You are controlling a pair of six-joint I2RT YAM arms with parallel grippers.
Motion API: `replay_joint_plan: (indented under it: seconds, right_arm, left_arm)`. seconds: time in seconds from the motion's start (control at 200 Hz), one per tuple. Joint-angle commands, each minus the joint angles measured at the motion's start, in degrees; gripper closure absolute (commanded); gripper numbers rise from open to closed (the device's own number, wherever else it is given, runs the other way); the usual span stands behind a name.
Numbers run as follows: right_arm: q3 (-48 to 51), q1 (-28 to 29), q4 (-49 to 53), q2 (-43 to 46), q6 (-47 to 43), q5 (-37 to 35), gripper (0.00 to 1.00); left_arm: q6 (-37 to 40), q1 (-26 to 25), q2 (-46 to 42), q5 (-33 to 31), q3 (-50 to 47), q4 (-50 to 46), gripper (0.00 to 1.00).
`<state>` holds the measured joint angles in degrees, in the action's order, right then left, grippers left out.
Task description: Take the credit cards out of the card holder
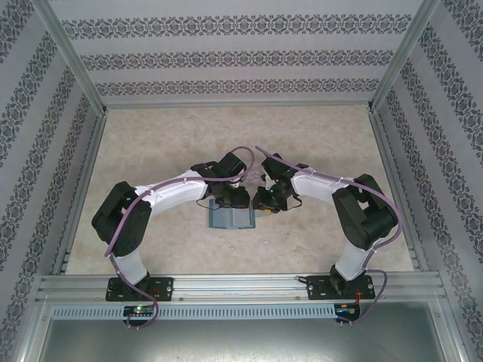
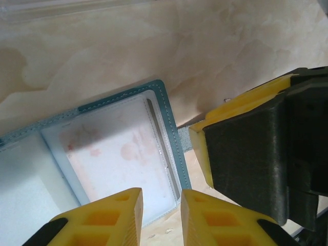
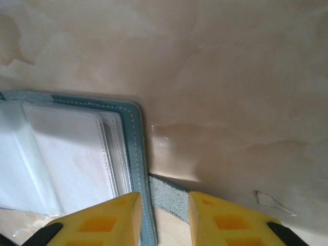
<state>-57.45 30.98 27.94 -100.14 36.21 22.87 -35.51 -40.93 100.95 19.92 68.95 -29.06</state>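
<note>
1. Position of the arms. From the top camera I see both arms bent inward over the middle of the table (image 1: pixel 226 136). The left gripper (image 1: pixel 235 202) and the right gripper (image 1: pixel 264 200) are close together, just beside each other.

2. Position of the card holder. The card holder (image 1: pixel 232 219) lies open and flat on the table. It is under the left gripper and to the near left of the right gripper.

3. Left wrist camera. The left gripper (image 2: pixel 161 205) is above the right-hand edge of the card holder (image 2: pixel 166 118). Its jaws are a little apart, and I see nothing clamped in the narrow gap. A pale card (image 2: pixel 118 159) with faint pink marks is in a clear inner sleeve. A finger (image 2: pixel 246 148) of the right gripper, yellow and black, is just to the right of the holder.

4. Right wrist camera. The right gripper (image 3: pixel 164 205) is at the right-hand corner of the card holder (image 3: pixel 134 133). Its jaws are also a little apart. The teal closing tab (image 3: pixel 166 192) lies on the table in line with the gap. I cannot tell if the fingers touch it. The pale card (image 3: pixel 72 154) is in its sleeve
</note>
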Motion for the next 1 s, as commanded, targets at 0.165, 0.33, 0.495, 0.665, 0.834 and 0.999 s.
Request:
replay_joint_plan:
  seconds: [0.165,0.33,0.495,0.665,0.834,0.999]
  right_arm:
    - [2.7,0.1,0.8,0.7,-0.2,-1.3,0.70]
    - [3.0,0.2,1.0,1.1,-0.1,-1.3,0.70]
    - [3.0,0.2,1.0,1.3,0.0,-1.3,0.70]
    - [3.2,0.2,1.1,1.3,-0.1,-1.3,0.70]
    - [3.2,0.2,1.0,1.3,0.0,-1.3,0.70]
    - [3.0,0.2,1.1,1.0,-0.3,-1.3,0.70]
  left_arm:
    - [-1.5,-2.1,3.9,1.8,1.5,0.6,0.73]
    - [-2.6,-2.7,5.7,3.5,1.4,2.3,0.73]
    - [-3.4,-2.7,6.4,4.4,0.6,4.4,0.74]
    - [-4.1,-2.7,7.2,5.3,-0.4,6.5,0.74]
    - [-4.3,-2.7,8.1,4.5,-0.7,5.9,0.74]
    - [-3.6,-2.7,7.8,1.4,-0.7,2.6,0.73]
